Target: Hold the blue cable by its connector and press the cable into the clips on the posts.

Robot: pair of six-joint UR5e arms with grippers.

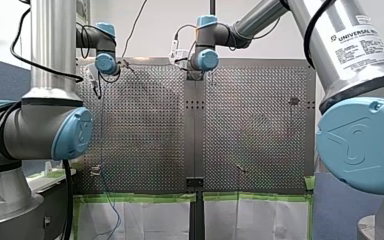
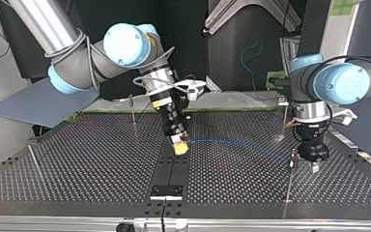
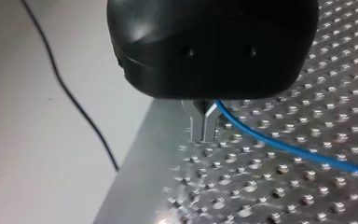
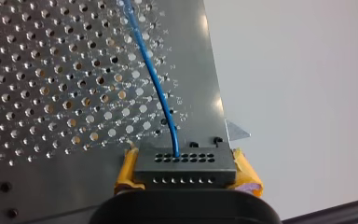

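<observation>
The blue cable (image 2: 236, 143) lies in an arc over the perforated table (image 2: 87, 159), between my two grippers. Its dark grey connector (image 4: 185, 167) sits between the yellow pads (image 4: 125, 173) of my right gripper (image 4: 185, 181), which is shut on it. In the top view that gripper (image 2: 179, 147) hangs just above the table's middle seam. My left gripper (image 3: 204, 133) is black with metal fingers (image 3: 198, 125), and it is shut with the cable (image 3: 279, 144) running out from their root. It (image 2: 314, 166) stands close beside a thin leaning post (image 2: 290, 179).
More thin posts stand on the table: one (image 2: 133, 110) behind my right gripper, one (image 2: 35, 162) at the top view's left, one with a clip (image 2: 283, 102) at the far right. A black plate (image 2: 166, 192) sits at the near edge. A black wire (image 3: 70, 98) runs off the table beside my left gripper.
</observation>
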